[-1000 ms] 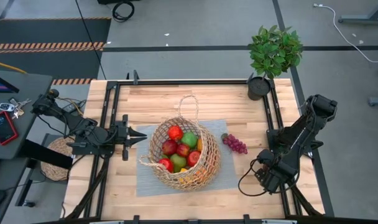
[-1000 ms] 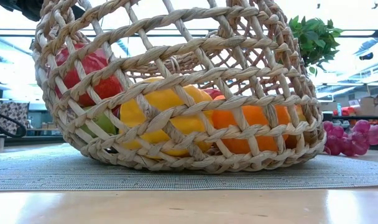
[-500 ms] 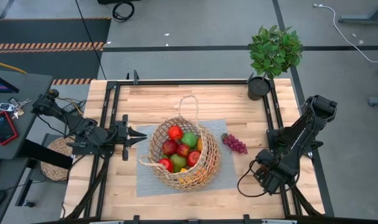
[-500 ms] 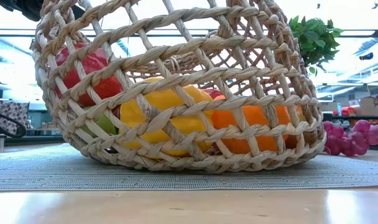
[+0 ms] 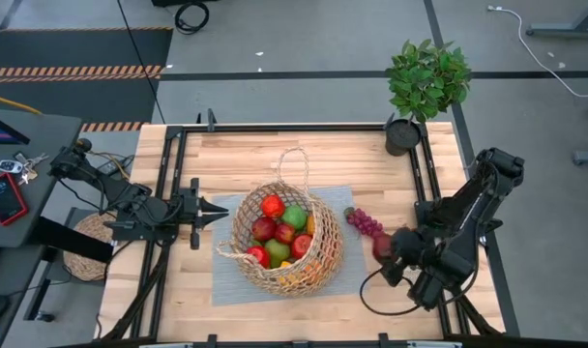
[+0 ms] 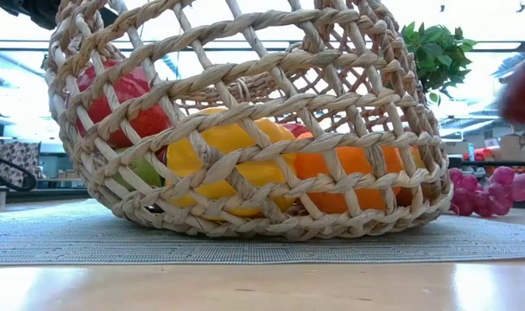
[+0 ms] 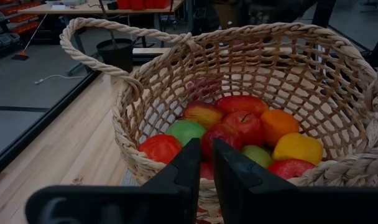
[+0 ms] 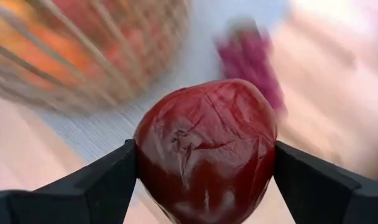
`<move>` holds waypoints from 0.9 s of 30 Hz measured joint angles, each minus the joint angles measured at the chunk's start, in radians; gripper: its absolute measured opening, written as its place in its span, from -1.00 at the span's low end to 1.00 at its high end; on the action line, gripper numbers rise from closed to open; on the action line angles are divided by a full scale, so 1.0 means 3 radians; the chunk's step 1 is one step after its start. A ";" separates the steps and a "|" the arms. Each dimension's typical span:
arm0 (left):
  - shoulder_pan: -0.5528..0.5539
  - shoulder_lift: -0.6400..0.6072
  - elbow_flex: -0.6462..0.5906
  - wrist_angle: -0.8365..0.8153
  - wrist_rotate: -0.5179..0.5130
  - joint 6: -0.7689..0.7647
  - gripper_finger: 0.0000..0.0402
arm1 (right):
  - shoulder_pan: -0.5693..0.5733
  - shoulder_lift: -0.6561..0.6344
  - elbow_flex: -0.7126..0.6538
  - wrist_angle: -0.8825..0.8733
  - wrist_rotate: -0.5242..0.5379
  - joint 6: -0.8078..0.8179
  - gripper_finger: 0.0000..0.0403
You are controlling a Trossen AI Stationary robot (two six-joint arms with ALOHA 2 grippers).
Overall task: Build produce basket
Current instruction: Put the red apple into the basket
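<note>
**Right arm brings a dark red fruit toward a nearly full basket**

A pale wooden desk (image 5: 265,155) fills the overhead view, with a grey mat (image 5: 226,275) laid at its middle, likely to give the basket a steady footing. On the mat sits the large round wicker basket (image 5: 325,253), tipped so its open mouth leans toward the left arm, which makes its contents easy to see from that side. One loop handle points to the far edge of the desk.

Inside the basket lies the produce (image 5: 282,232): red, green, orange and yellow pieces piled together. A potted plant (image 5: 426,79) stands at the far right corner of the desk, well apart from the work.

The left gripper (image 5: 215,209) waits just beside the basket's rim, its fingers slightly apart and holding nothing; it appears parked so as not to block the way in.

The right gripper (image 8: 204,168) hovers above the desk to the right of the basket. Its fingers stand wide apart only because they are clamped on either side of a dark red fruit (image 8: 206,149), held across its widest part for a secure carry.

A bunch of purple grapes (image 5: 364,222) lies at the mat's right edge, between the basket and the right gripper, not yet collected. Judging by this, the task is close to done.
</note>
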 joint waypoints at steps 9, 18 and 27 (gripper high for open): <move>0.0001 0.0001 -0.0001 0.0000 -0.0001 0.0000 -0.76 | -0.0110 -0.0004 0.0668 0.0337 0.1350 -0.1307 0.72; 0.0000 0.0000 -0.0001 0.0000 -0.0001 0.0000 -0.76 | -0.0497 -0.0005 0.0931 0.2091 0.1147 -0.3752 0.72; 0.0001 0.0000 0.0000 0.0000 -0.0001 0.0000 -0.76 | -0.0830 -0.0005 0.0933 0.3156 0.0543 -0.5339 0.72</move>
